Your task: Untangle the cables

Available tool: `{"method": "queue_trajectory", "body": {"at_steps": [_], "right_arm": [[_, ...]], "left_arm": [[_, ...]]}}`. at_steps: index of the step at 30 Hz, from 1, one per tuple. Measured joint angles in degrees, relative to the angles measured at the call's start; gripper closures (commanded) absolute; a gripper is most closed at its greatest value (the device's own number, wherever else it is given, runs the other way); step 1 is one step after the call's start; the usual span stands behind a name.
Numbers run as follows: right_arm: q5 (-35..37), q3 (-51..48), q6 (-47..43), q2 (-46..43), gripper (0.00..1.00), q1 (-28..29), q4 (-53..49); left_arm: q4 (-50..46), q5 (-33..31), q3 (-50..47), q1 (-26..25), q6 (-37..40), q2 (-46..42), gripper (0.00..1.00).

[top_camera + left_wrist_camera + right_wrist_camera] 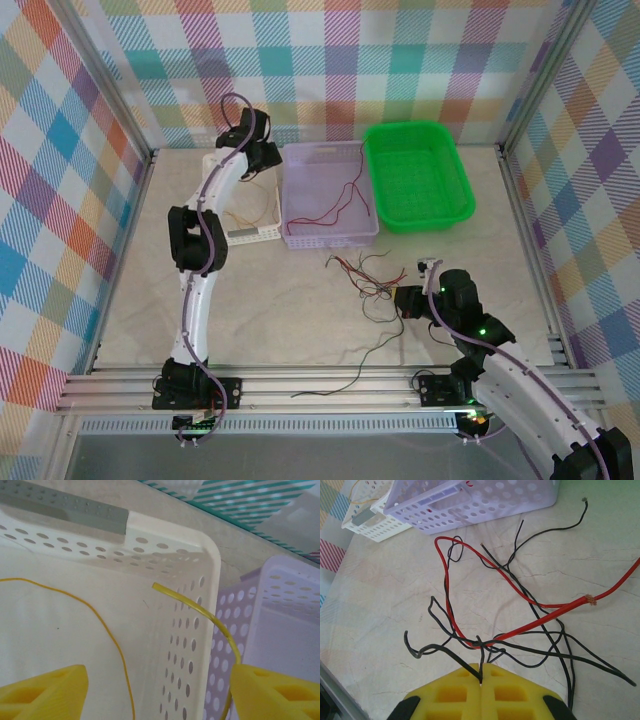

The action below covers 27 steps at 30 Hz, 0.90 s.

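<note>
left hand [155,674]: over the white basket [212,560] at the far left of the surface [270,310]. fingers [45,690] spread wide, released, grasping nothing. a thin yellow wire [107,630] lies curved on the basket floor. a yellow strand [210,617] arcs over the basket's perforated wall and runs down along the inner edge of the finger at the right of the wrist view. touching it or just beside it: cannot tell. whether strand and wire are one piece: cannot tell.

right hand [481,669]: clenched, fingers pressed together, a black wire [447,652] pinched between the tips. the hand sits low over the surface, right of centre.

tangle [372,280]: a red wire [510,582] and several black wires [540,645] cross each other on the bare surface just ahead of the right hand, in front of the lavender basket [330,238]. the red wire loops among the black ones; one cut end shows bare strands.

a second red wire [335,205] lies inside the lavender basket. a long dark wire [350,372] trails from the tangle toward the near rail. the green basket [417,218] stands just right of the lavender one.
</note>
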Motion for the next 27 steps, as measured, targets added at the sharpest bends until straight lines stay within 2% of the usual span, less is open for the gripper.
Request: {"method": "queue_trajectory", "body": {"at_steps": [10, 20, 27], "right_arm": [[-0.17, -0.02, -0.22, 1.11, 1.00, 0.52, 1.07], [-0.20, -0.04, -0.26, 1.92, 1.00, 0.79, 1.66], [-0.20, -0.04, -0.46, 2.91, 1.00, 1.05, 2.25]], "left_arm": [[5.75, 1.53, 0.83, 0.35, -2.14, 2.08, 0.29], [7.67, 2.23, 7.76, 0.94, -3.21, 7.65, 0.44], [9.11, 2.21, 8.26, 1.62, -3.41, 7.93, 0.51]]}}
